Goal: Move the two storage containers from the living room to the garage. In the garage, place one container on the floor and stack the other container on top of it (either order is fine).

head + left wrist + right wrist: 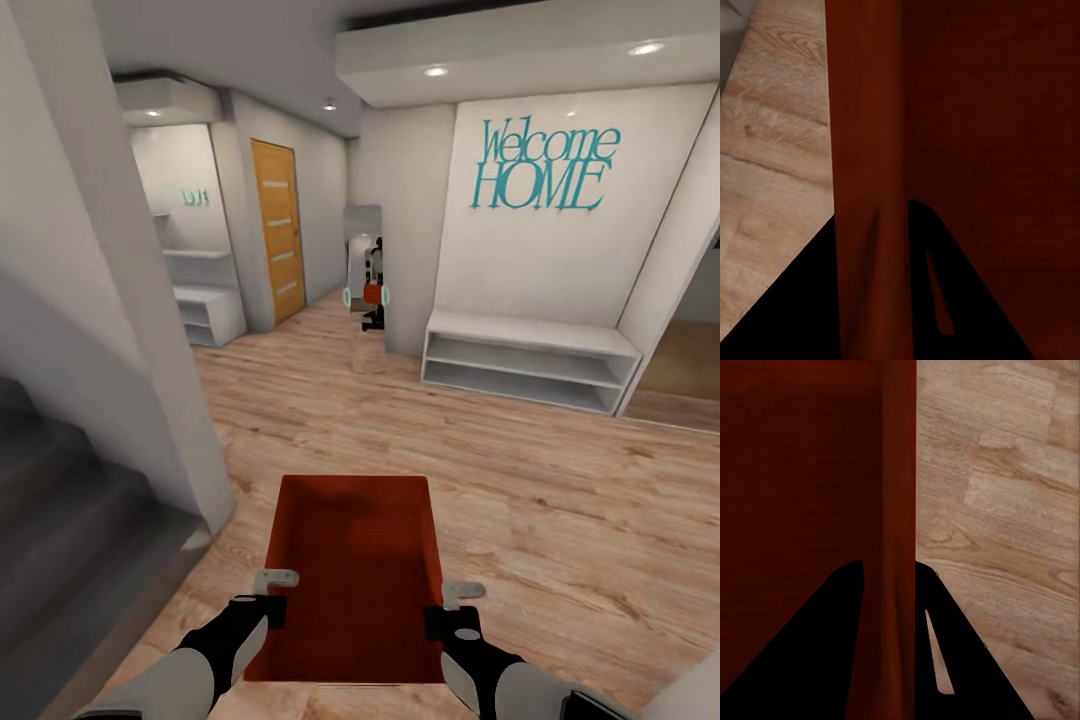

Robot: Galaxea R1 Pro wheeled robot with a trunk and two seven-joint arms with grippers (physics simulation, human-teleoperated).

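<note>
both-handed, left hand [268, 592] and right hand [452, 606] each clamped on a side wall of the storage container [352, 560] (arms forward)

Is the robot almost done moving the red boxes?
Not yet. One storage container is in hand: the left gripper and right gripper each pinch a side wall, carrying it over the light wood plank floor of a hallway with a Welcome HOME sign. Reaching the garage, fetching the second container and stacking are all left.

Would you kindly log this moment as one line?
phase: carrying | bin: held, both walls | left end effector: shut | right end effector: shut | floor: wood
</note>
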